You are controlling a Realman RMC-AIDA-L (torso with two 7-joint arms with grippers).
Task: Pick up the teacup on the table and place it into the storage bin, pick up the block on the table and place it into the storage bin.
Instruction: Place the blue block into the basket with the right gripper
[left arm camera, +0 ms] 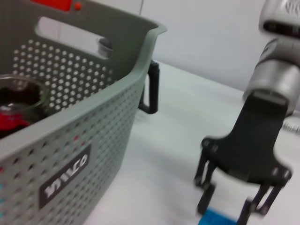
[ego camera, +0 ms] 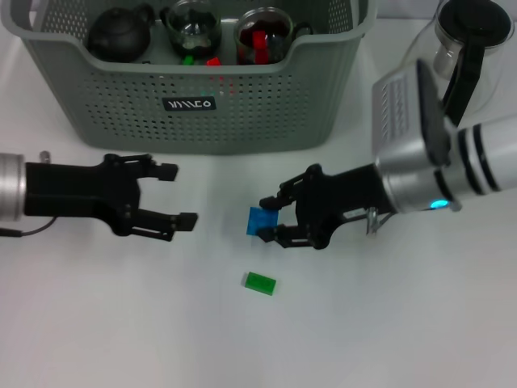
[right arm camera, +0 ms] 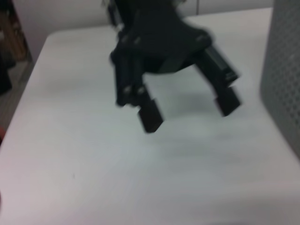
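The grey-green storage bin (ego camera: 242,105) stands at the back of the table; in the left wrist view the bin (left arm camera: 93,122) fills the left side. Inside it are a black teapot (ego camera: 119,32) and two glass teacups (ego camera: 192,24), one holding red pieces (ego camera: 262,36). My right gripper (ego camera: 268,218) is shut on a blue block (ego camera: 257,222) just in front of the bin; the left wrist view shows that gripper (left arm camera: 228,206) with the blue block (left arm camera: 215,219) between its fingers. A green block (ego camera: 260,282) lies on the table below it. My left gripper (ego camera: 179,195) hovers open and empty at the left.
A glass kettle with a black lid (ego camera: 468,40) stands at the back right beside the bin. The right wrist view shows the left gripper (right arm camera: 189,112) over the white table and the bin's wall (right arm camera: 286,70) at its edge.
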